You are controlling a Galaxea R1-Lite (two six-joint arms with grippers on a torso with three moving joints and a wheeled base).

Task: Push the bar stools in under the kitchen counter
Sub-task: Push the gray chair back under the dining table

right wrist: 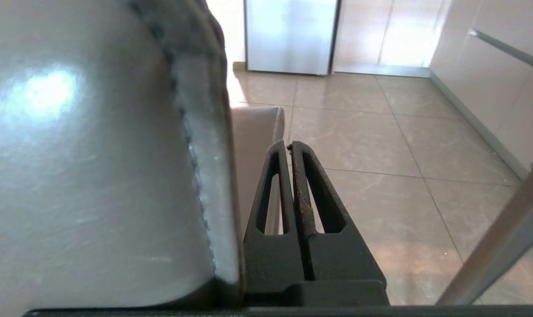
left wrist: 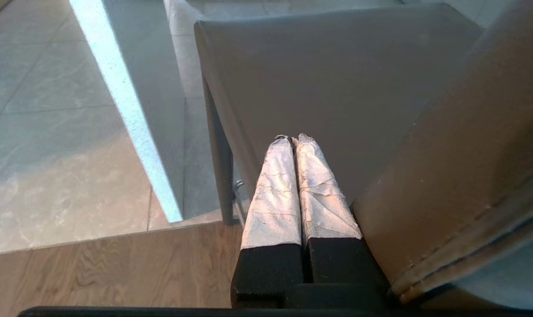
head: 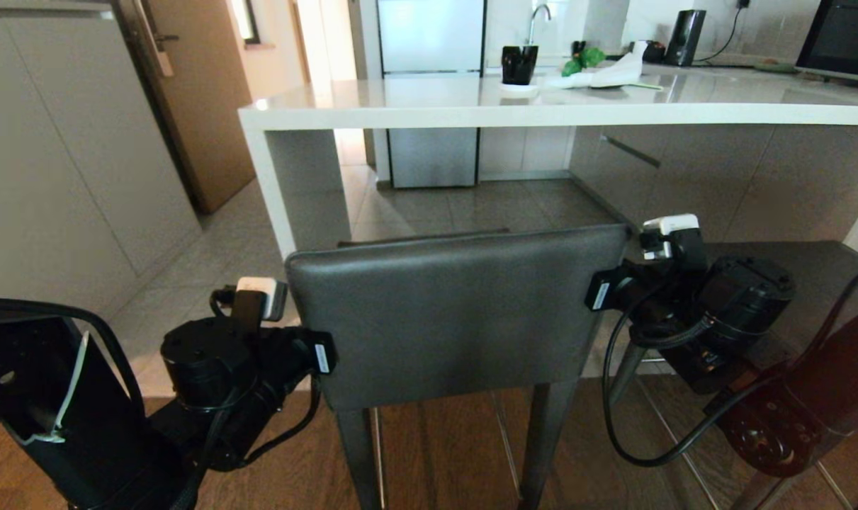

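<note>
1. A bar stool [head: 450, 312] with a dark grey padded backrest stands in the middle of the head view, its back facing the robot. It is on the near side of the white kitchen counter [head: 471, 112], just short of the slab's thick front edge.
2. The stool's seat is hidden behind the backrest in the head view. Its thin legs are cut off by the lower edge of the picture.
3. A second stool [head: 797, 283] shows only in part at the far right of the head view, largely covered by the right arm.
4. The left tool [left wrist: 292, 141] sits at the left side edge of the backrest. In the head view its fingers are hidden behind the padding.
5. The left wrist view shows what the head view cannot: two fingers wrapped in white tape, pressed together with nothing between them, lying above the grey seat [left wrist: 336, 88] and alongside the backrest.
6. The left wrist view also shows the counter's white side panel [left wrist: 130, 119] just beside the seat's far corner.
7. The right tool [right wrist: 290, 149] sits at the backrest's right side edge. The right wrist view shows its black fingers together and empty, close against the padded seam.
8. A black cup [head: 519, 64] and a white cloth [head: 613, 74] rest on the counter; both wrist views miss them
</note>
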